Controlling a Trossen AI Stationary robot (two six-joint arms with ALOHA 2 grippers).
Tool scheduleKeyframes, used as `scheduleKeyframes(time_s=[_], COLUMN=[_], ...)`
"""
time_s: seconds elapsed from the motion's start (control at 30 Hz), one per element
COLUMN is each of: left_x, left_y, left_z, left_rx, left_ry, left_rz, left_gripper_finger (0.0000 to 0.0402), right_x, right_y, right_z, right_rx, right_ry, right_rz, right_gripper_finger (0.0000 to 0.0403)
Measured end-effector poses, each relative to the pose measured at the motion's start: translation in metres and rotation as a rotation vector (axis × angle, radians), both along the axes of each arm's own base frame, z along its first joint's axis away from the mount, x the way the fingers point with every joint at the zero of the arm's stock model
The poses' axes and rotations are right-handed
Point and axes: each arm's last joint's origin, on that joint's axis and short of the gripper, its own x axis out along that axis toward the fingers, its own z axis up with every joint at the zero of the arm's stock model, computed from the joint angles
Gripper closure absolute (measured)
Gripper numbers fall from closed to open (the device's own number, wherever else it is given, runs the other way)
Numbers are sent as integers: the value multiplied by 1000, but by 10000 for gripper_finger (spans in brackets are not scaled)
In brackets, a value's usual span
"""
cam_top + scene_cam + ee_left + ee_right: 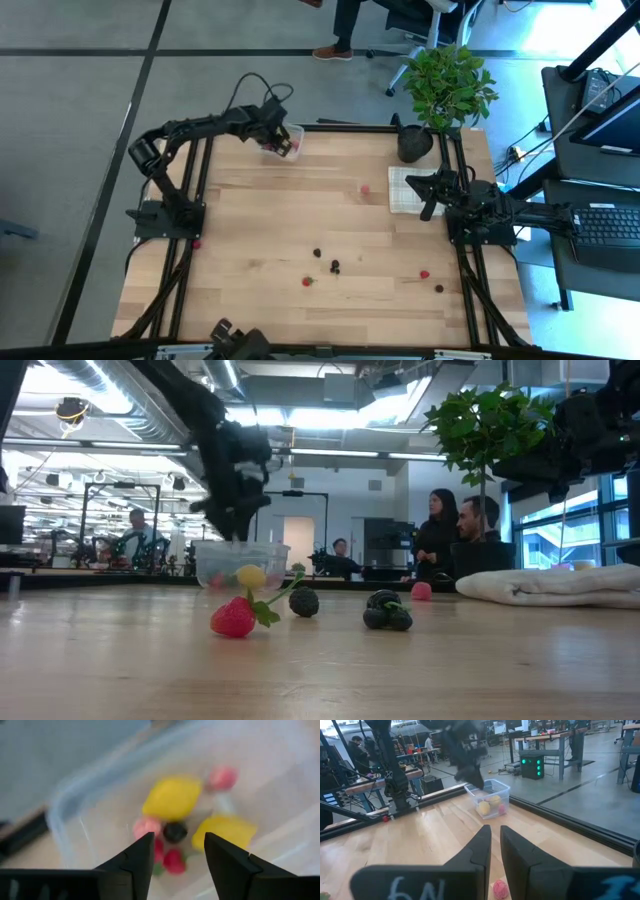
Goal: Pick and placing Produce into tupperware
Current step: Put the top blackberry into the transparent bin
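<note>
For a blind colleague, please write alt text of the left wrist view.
The left gripper hangs open over the clear tub. In the tub lie two yellow lemons, pink and red berries and one dark berry. Nothing is between the fingers.

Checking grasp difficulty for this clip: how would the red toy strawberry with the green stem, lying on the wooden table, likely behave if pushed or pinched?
The red toy strawberry with the green stem looks tiny, so probably light and easily shoved. Its tapered body lies on its side and may pivot rather than roll straight. The thin stem could flex or snag.
</note>
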Motion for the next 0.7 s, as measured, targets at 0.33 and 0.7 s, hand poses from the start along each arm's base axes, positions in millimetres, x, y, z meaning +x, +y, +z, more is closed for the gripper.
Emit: scheduleKeyframes(time_s=[0.33,0.7], left_x=[23,23], left_y=[-26,-110], left_z=[100,103], left_rx=[318,520], left_ry=[-239,-613], left_rz=[-236,-618], left_gripper_finger=[240,251], right_x=[0,0], right_y=[0,0], right_z=[0,3], right_rx=[18,16], right_ry=[-9,-38], right_rz=[0,0], right_gripper_finger=[358,358])
